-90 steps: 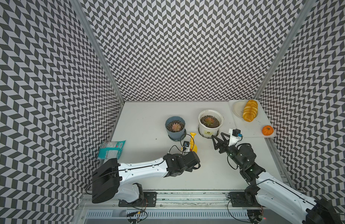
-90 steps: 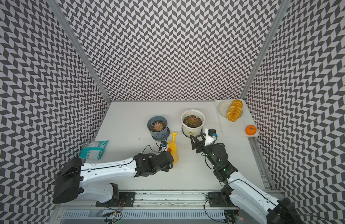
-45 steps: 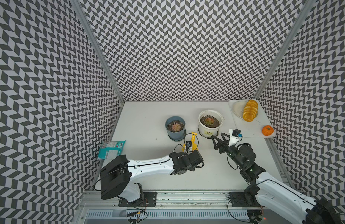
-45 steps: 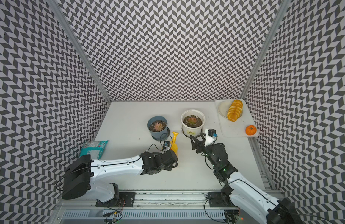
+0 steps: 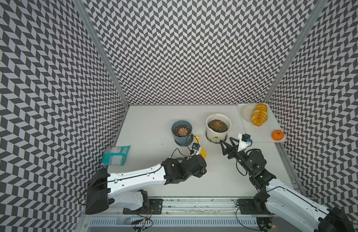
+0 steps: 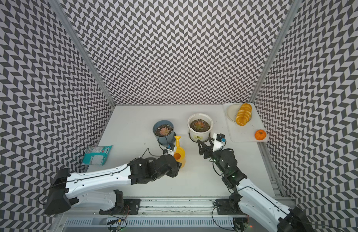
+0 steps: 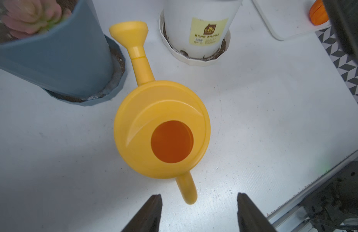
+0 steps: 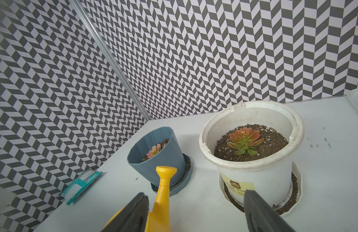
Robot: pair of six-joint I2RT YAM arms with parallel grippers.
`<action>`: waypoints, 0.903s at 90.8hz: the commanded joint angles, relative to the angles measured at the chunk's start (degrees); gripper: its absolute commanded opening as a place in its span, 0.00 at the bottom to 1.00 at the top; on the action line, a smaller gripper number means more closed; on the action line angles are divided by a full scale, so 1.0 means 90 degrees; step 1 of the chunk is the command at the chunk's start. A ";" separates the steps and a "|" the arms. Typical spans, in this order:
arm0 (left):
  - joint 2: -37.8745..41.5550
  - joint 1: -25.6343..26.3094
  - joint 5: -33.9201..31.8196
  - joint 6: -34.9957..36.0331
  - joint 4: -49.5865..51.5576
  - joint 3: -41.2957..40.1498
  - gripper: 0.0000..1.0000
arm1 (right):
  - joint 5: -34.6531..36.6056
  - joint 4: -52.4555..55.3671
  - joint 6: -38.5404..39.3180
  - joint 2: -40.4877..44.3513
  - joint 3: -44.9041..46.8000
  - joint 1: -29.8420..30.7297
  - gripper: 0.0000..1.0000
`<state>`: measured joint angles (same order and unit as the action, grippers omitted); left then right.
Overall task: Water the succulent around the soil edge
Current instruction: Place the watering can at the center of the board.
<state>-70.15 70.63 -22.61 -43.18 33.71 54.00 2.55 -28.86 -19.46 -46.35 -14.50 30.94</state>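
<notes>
A yellow watering can stands upright on the table in front of two pots, its spout pointing toward the gap between them. The blue-grey pot holds a pink succulent. The white pot holds an orange-green succulent in dark soil. My left gripper is open just in front of the can's handle, with its fingers apart from it. My right gripper is open and empty, a little in front of the white pot.
A teal packet lies at the table's left edge. A white tray at the back right carries a plate, a bread loaf and a small orange pumpkin. Patterned walls close three sides.
My left gripper has opened and let go of the watering can's handle. The can now stands on the table. The right arm has not moved.
</notes>
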 commanded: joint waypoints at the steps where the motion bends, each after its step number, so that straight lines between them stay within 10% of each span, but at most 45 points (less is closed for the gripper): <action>1: 0.0528 0.0001 -0.0353 0.0096 0.0426 -0.0101 0.73 | 0.0176 -0.0365 0.0073 0.0152 0.0114 -0.0020 0.78; 27: 0.2265 -0.0023 -0.1272 -0.0061 0.1199 -0.0028 1.00 | 0.0479 -0.0369 0.0053 0.0435 0.0331 -0.0020 0.79; 82: 0.3942 -0.0053 -0.2235 -0.0048 0.1563 -0.0414 1.00 | 0.2152 -0.0206 -0.0374 0.1248 0.0855 -0.0015 0.82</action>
<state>-33.78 70.46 -40.82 -44.66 48.18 50.74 18.48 -28.69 -22.11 -35.55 -7.46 30.94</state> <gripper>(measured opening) 0.993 0.816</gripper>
